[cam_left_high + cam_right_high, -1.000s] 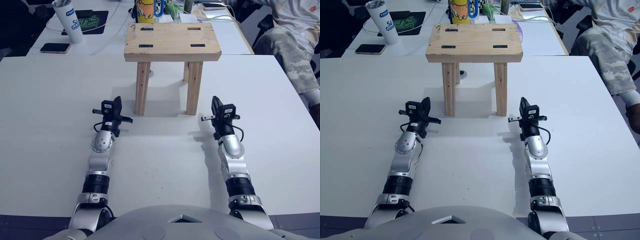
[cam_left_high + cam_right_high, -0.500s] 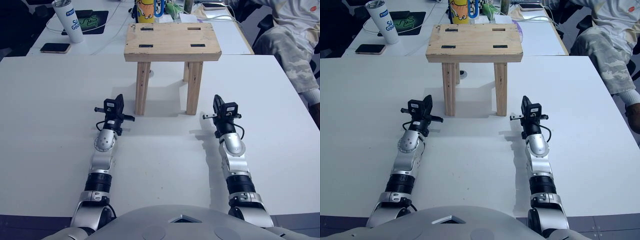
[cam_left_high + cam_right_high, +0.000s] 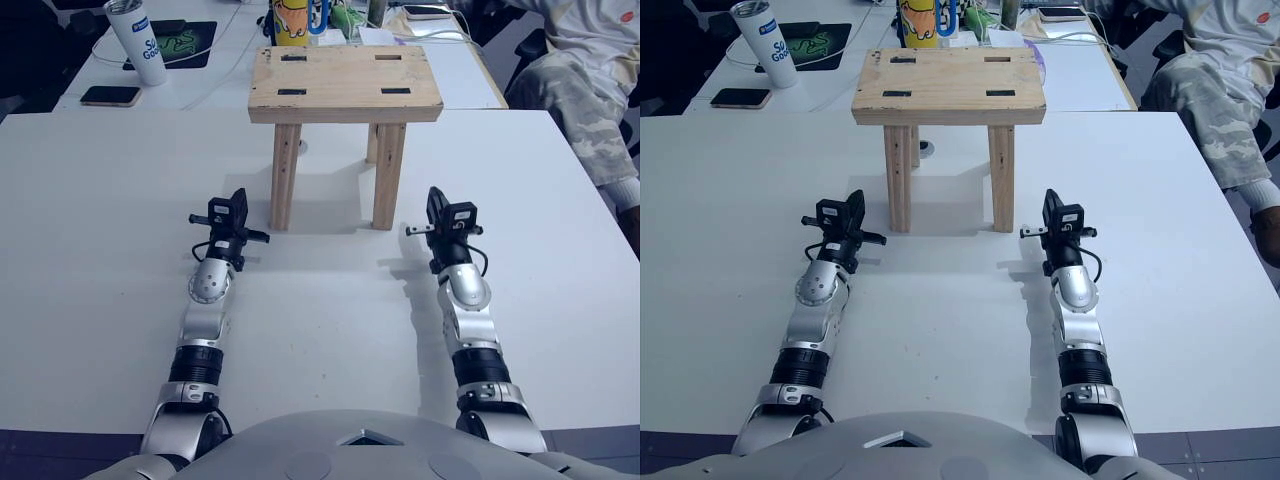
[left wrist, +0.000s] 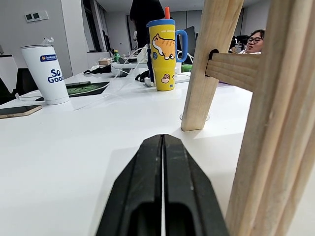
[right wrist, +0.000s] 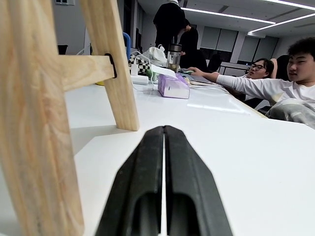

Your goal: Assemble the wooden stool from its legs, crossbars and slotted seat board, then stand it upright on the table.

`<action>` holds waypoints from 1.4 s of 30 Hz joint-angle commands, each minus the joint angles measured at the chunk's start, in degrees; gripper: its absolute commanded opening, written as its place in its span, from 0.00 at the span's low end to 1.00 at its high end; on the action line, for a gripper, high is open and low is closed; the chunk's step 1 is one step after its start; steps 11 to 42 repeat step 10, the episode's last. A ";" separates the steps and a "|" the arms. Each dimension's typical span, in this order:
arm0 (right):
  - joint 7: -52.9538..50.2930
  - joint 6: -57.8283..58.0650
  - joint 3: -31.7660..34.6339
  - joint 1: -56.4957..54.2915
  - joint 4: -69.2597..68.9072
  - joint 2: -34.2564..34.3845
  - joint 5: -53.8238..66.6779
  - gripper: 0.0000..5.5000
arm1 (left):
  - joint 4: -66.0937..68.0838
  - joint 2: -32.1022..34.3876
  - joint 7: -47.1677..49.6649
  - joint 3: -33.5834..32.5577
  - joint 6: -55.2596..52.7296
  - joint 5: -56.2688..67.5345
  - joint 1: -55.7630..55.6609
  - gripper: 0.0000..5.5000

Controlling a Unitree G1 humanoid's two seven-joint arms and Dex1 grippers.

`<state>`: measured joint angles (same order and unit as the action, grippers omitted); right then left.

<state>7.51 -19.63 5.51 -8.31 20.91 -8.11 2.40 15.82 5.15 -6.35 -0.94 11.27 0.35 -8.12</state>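
White desk point(image 3: 120, 200) in an open office, more desks ranged behind. At its far middle the stool point(image 3: 340, 108), upright on four legs point(image 3: 284, 175), slotted seat point(image 3: 345, 75) on top. One crossbar point(image 4: 236, 69) socketed between the left pair of legs, a second crossbar point(image 5: 83, 71) between the right pair. Appears fully assembled and already standing; done or all but done, by the look of it. Left at most: a check of the joints for full seating, not judgeable from here.

On the robot's side of the stool, low over the desk, the left tool point(image 3: 235, 200): just outside the left front leg, apart from it, fingers point(image 4: 147, 187) pressed flat together, holding nothing. Mirrored at the right front leg, the right tool point(image 3: 436, 200): near, not touching, also closed and empty.

Behind the stool, on the other desks: yellow mug point(image 3: 291, 20) straight back, white tumbler point(image 3: 137, 40), phone point(image 3: 110, 96) and dark mat point(image 3: 185, 42) back and to its left, purple box point(image 5: 173, 86) back and to its right. All well apart from the stool. In the way of either tool: only the front legs themselves, close enough to be knocked by a sideways swing.
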 commanded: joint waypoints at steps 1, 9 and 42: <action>0.44 0.90 -0.14 -0.61 -0.16 -0.11 0.36 0.00 | 0.17 0.31 0.12 0.23 -0.17 -0.59 -0.23 0.00; 1.46 1.37 -0.25 -0.71 -0.80 -0.72 0.58 0.00 | 0.36 -0.22 0.58 0.31 -0.14 -1.01 -0.25 0.00; 1.54 1.42 -0.21 -0.73 -0.86 -0.76 0.58 0.00 | 0.36 -0.26 0.61 0.32 -0.12 -1.01 -0.26 0.00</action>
